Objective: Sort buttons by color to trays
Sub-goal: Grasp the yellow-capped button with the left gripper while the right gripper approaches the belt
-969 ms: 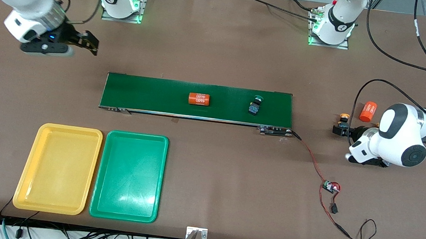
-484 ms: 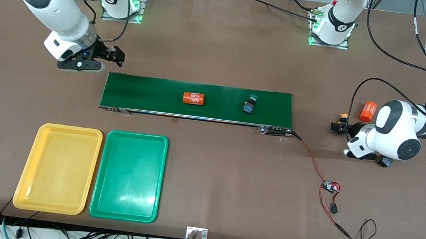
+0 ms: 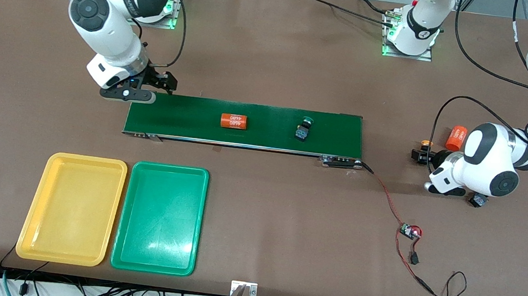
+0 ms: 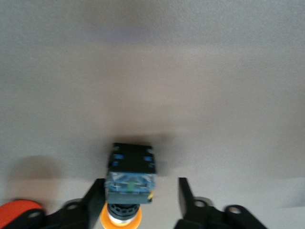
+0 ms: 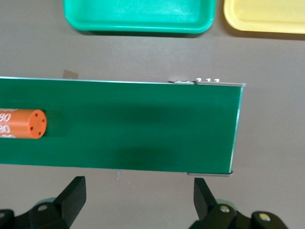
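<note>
I see one yellow-capped button (image 4: pixel 129 183) on the table at the left arm's end, between the fingers (image 4: pixel 93 198) of my left gripper (image 3: pixel 421 155); one finger looks against it, the other shows a gap, so I can't tell if it's gripped. A green-capped button (image 3: pixel 304 127) lies on the belt (image 3: pixel 267 119) beside an orange cylinder (image 3: pixel 234 121). My right gripper (image 3: pixel 163 82) hangs wide open, empty, over the belt's end. Yellow tray (image 3: pixel 72 209) and green tray (image 3: pixel 159 218) sit side by side, nearer the camera.

A robotics lab: two bolted-down arms, a small conveyor belt (image 3: pixel 244 124), loose wiring (image 3: pixel 401 241) across a brown table (image 3: pixel 272 65).
</note>
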`<state>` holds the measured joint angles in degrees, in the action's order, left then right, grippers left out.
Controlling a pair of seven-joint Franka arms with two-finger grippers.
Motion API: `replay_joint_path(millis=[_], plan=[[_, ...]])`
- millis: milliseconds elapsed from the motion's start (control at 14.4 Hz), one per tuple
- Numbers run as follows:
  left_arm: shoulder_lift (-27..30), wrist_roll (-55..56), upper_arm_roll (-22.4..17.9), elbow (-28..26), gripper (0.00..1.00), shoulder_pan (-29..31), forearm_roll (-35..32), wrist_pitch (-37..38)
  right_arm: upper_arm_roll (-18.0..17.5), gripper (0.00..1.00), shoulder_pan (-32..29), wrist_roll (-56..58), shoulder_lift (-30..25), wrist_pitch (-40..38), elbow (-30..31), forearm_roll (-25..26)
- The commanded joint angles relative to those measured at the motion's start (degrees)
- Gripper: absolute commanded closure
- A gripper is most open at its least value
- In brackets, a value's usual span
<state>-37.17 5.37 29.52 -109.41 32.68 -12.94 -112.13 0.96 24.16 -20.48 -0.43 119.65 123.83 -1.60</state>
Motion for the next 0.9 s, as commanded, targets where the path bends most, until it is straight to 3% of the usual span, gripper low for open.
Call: replay_joint_path(millis=[0,277,484,623,831], plan=[[0.3,-0.7,0.5,-1.2,0.48,0.6,-1.3,-1.1,0.4,0.0,0.8,-1.0,0.1,-0.6,-0.9,-0.5],[2.2,-0.5,1.2,-0.4,0.9,0.0,-1.4,0.0,0.4,0.0,1.0,-1.1,0.3,0.2,-0.9,-0.3],[5.8,1.7,5.6,0.8,0.95,-0.8,-1.2,3.6,0.3,0.0,1.4,-4.8,0.8,1.8,-0.9,-0.6],[6.0,8.6,11.8,4.0,0.96,-0.9,-1.2,9.7,0.4,0.0,3.6,-7.9,1.4,2.7,-0.9,-0.2],[5.6,13.3,19.3,4.6,0.99,-2.3,-0.7,10.9,0.4,0.0,3.6,-8.5,1.5,2.9,-0.9,-0.2]])
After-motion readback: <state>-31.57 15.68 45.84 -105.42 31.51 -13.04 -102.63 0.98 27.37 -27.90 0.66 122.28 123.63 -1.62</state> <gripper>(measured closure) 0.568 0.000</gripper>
